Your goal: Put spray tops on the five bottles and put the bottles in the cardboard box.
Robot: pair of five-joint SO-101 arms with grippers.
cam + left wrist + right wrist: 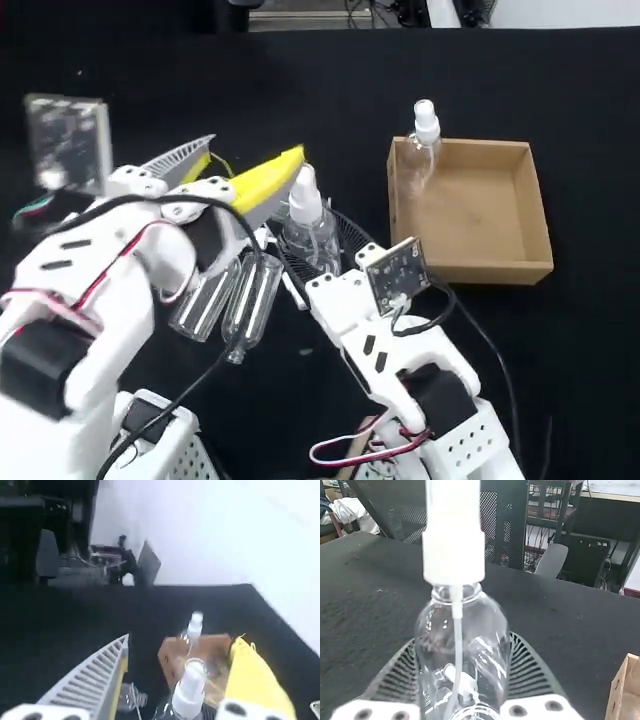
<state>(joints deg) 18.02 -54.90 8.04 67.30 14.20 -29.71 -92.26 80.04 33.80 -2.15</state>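
My right gripper (pixel 312 248) is shut on a clear bottle (pixel 308 232), upright between its black ribbed fingers (pixel 532 672). A white spray top (pixel 454 535) sits on that bottle's neck, its tube running down inside. My left gripper (pixel 255 150) is open above it, the spray top (pixel 189 690) standing between the grey finger (pixel 95 680) and the yellow finger (pixel 250 675), closer to the yellow one. Another bottle with a spray top (pixel 424 140) stands in the far-left corner of the cardboard box (pixel 520 215). Two topless bottles (pixel 228 298) lie side by side on the black table.
The cardboard box (pixel 172 657) stands to the right of both arms, and most of its floor is bare. The small circuit board (pixel 66 140) at the far left is my left arm's wrist camera. Cables trail from the arm bases at the front edge.
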